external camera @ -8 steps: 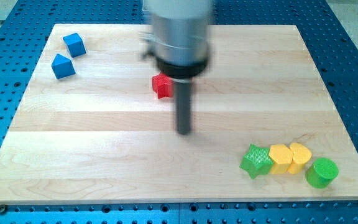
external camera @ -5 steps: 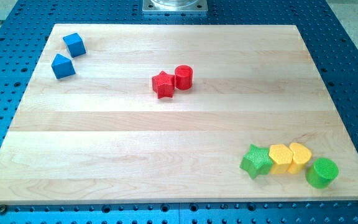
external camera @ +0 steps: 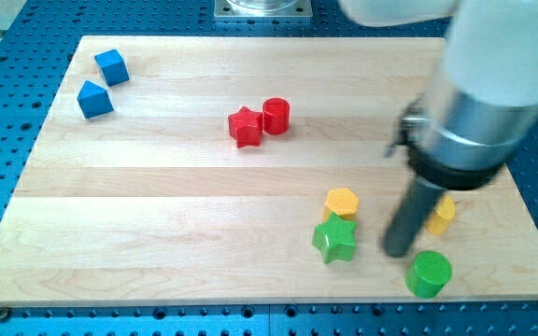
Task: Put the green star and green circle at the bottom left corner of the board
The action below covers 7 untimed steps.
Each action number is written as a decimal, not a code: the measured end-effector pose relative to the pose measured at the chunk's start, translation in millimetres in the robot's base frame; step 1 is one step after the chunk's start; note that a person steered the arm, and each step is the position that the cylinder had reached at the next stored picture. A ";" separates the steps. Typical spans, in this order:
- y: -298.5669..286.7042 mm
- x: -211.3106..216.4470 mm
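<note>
The green star (external camera: 334, 240) lies near the view's bottom, right of centre, just below the yellow hexagon (external camera: 342, 202). The green circle (external camera: 430, 273) stands to its right, close to the board's bottom edge. My tip (external camera: 398, 252) rests on the board between the two green blocks, right of the star and up-left of the circle. A second yellow block (external camera: 443, 215) shows partly behind the rod, on its right.
A red star (external camera: 245, 126) and a red cylinder (external camera: 276, 116) touch near the board's middle top. Two blue blocks, a cube (external camera: 111, 66) and a second one (external camera: 93, 98), sit at the top left. The wooden board (external camera: 157, 205) lies on a blue perforated table.
The arm has come back into view at the right. The green star and yellow hexagon have shifted left, the green circle left and down, and the row of blocks has broken apart.
</note>
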<state>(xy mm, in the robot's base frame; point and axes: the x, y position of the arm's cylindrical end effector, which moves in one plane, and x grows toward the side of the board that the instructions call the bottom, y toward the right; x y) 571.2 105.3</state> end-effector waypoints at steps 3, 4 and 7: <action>-213.1 -35.8; -133.3 -2.8; -264.0 -19.9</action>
<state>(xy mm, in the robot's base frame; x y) 551.2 -158.7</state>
